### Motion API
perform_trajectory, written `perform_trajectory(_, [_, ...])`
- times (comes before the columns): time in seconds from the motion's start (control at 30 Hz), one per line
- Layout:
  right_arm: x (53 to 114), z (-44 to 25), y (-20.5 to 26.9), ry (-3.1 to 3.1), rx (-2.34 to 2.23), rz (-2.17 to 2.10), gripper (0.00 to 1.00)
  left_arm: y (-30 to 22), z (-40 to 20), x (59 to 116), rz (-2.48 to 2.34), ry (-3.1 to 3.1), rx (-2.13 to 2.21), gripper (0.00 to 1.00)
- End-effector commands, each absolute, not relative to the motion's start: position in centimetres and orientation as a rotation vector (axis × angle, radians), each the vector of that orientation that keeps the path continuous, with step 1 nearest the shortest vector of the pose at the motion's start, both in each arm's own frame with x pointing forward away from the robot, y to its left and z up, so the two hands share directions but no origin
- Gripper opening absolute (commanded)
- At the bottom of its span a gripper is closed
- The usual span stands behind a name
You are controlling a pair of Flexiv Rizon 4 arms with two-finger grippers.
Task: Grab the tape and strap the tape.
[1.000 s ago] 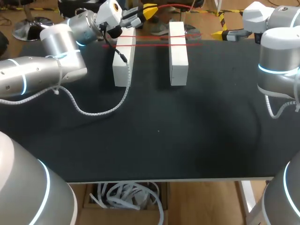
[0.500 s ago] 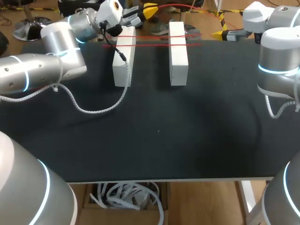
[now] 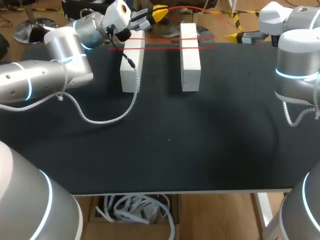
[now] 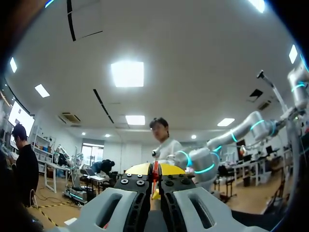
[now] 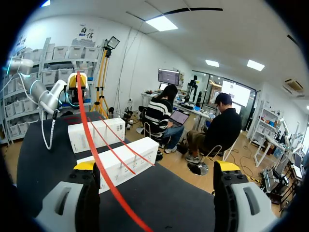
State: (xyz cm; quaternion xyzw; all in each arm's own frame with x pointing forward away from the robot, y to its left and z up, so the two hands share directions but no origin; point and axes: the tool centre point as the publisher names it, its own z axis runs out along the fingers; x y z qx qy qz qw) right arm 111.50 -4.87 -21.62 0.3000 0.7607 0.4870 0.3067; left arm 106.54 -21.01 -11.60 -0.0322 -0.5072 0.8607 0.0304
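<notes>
Two white blocks, left (image 3: 132,67) and right (image 3: 190,57), lie side by side at the table's far edge. Two strands of red tape (image 3: 165,44) cross both. My left gripper (image 3: 159,11) hovers beyond the left block, shut on the tape's end (image 4: 155,175). From there a loose strand (image 3: 200,7) arcs over to my right gripper (image 3: 234,36) at the far right. In the right wrist view that gripper (image 5: 156,166) is open. The red tape (image 5: 99,166) passes between its fingers, close to one fingertip (image 5: 84,165). Both blocks (image 5: 123,162) lie ahead of it.
A grey coiled cable (image 3: 100,117) hangs from my left arm and lies on the black table top (image 3: 170,150) in front of the left block. The right arm's base (image 3: 297,75) stands at the table's right edge.
The left arm's forearm has shifted slightly while its gripper stays near the far edge with the tape. The right arm and the blocks have not moved.
</notes>
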Motion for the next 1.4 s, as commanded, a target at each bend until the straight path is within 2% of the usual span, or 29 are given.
perform_trajectory(0.03, [111.4, -21.6, -4.9, 2.012, 0.793, 1.29, 1.0, -21.2, -11.7, 106.6, 2.651, -1.554, -0.129, 0.0])
perform_trajectory(0.4, [111.7, -21.3, -5.4, 2.003, 0.799, 1.276, 1.0, -21.2, -11.5, 106.4, 2.647, -1.537, -0.15, 0.0])
perform_trajectory(0.53, [112.1, -19.7, -6.1, 1.841, 1.072, 1.356, 1.0, -21.2, -11.5, 106.4, 2.647, -1.537, -0.15, 0.0])
perform_trajectory(0.9, [108.4, -17.0, -4.5, 1.377, 1.796, 1.658, 1.0, -21.2, -11.5, 106.4, 2.647, -1.537, -0.15, 0.0])
perform_trajectory(1.4, [106.7, -13.7, -4.3, 1.333, 1.841, 1.609, 1.0, -21.2, -11.5, 106.4, 2.647, -1.537, -0.15, 0.0])
